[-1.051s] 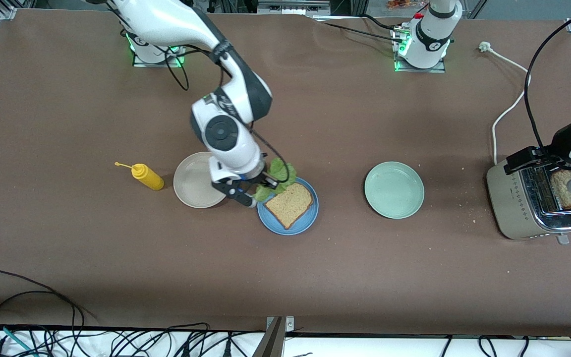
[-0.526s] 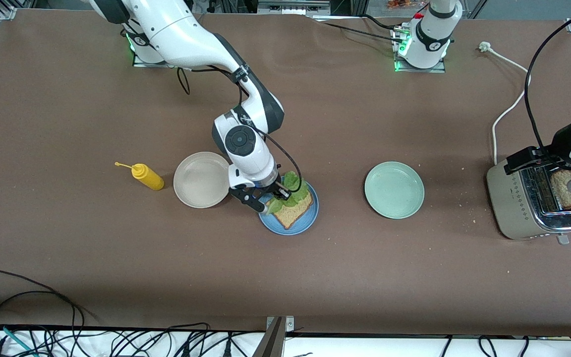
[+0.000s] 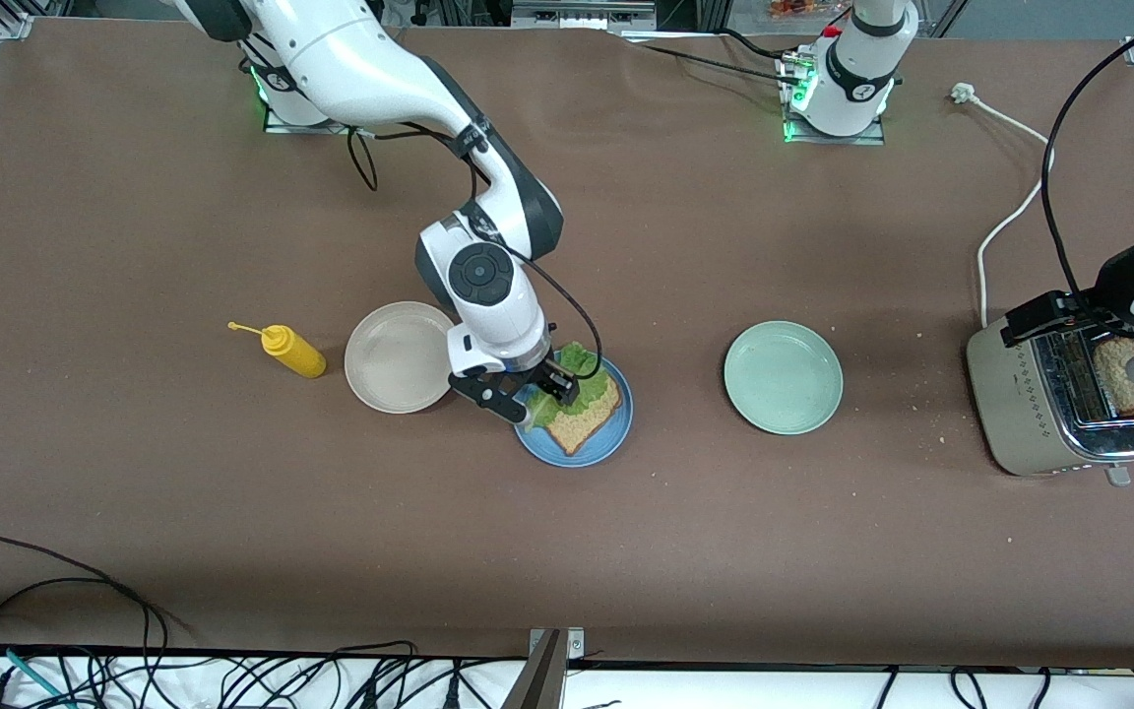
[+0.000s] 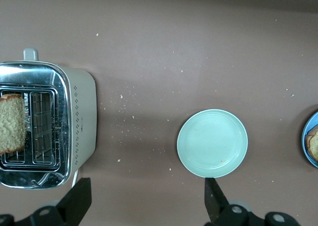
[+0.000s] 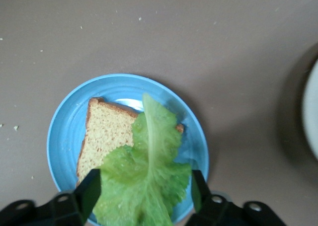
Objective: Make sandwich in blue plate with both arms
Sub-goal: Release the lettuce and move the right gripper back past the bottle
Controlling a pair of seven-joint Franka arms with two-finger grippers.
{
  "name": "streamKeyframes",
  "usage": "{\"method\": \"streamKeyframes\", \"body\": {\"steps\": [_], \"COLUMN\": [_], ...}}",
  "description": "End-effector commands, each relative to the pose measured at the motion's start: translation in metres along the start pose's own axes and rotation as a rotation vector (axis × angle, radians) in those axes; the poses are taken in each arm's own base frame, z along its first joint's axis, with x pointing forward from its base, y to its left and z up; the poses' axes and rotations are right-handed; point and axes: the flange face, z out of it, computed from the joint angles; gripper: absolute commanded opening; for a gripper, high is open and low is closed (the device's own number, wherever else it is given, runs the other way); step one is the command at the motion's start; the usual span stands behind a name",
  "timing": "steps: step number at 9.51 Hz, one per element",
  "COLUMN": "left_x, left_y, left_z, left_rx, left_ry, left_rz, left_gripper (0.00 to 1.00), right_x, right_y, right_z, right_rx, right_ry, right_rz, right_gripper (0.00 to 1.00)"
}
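My right end effector [image 3: 531, 391] sits low over the blue plate [image 3: 614, 439], fingers spread either side of the lettuce leaf [image 3: 579, 382] with gaps showing in the right wrist view, so I read it as released. The leaf lies on the bread slice [image 3: 582, 421] in the plate, covering the half toward the robots' bases and overhanging the crust there.

Left end effector [image 4: 144, 206] hangs over the toaster [image 3: 1059, 404] at the left arm's end of the counter, fingers wide apart, holding nothing. Second bread slice [image 3: 1121, 374] stands upright in a toaster slot. The arm waits.

Mint-green plate [image 3: 783, 377] and beige plate [image 3: 395, 356] flank the blue one; yellow squeeze bottle [image 3: 292, 351] lies beside the beige plate.

Risks as I judge them:
- Leaf may cling to a finger when I lift, dragging it off the bread.
- Leaf sits off-centre; a top slice could push it off or perch tilted.
- Toaster slice is held narrow in its slot; a shallow pinch could crumble or drop it.
- Both arms meeting over the blue plate could clash unless the right clears first.
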Motion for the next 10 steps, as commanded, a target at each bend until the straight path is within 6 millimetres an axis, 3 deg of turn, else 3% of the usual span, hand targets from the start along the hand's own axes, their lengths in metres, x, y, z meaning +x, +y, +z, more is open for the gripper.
{"method": "streamKeyframes", "body": {"steps": [1, 4, 6, 8, 10], "left_x": [-0.003, -0.004, -0.004, -0.004, -0.005], "left_y": [-0.001, 0.002, 0.003, 0.007, 0.006], "left_z": [-0.006, -0.006, -0.006, -0.006, -0.007], "left_rx": [-0.017, -0.017, -0.017, -0.02, -0.018], "left_ry": [-0.004, -0.004, -0.004, -0.004, -0.003], "left_rz": [0.013, 0.014, 0.016, 0.02, 0.019], "left_gripper": [1.0, 1.0, 1.0, 1.0, 1.0], "right_x": [0.034, 0.104, 0.148, 0.187, 0.227], "right_y": [0.026, 0.098, 0.179, 0.269, 0.346], "right_z": [-0.077, -0.149, -0.197, -0.217, -0.217], "right_rx": [-0.114, -0.24, -0.235, -0.213, -0.203], "right_ry": [-0.045, -0.144, -0.199, -0.256, -0.295], "right_rz": [-0.17, -0.457, -0.663, -0.783, -0.883], "right_gripper": [1.0, 1.0, 1.0, 1.0, 1.0]}}
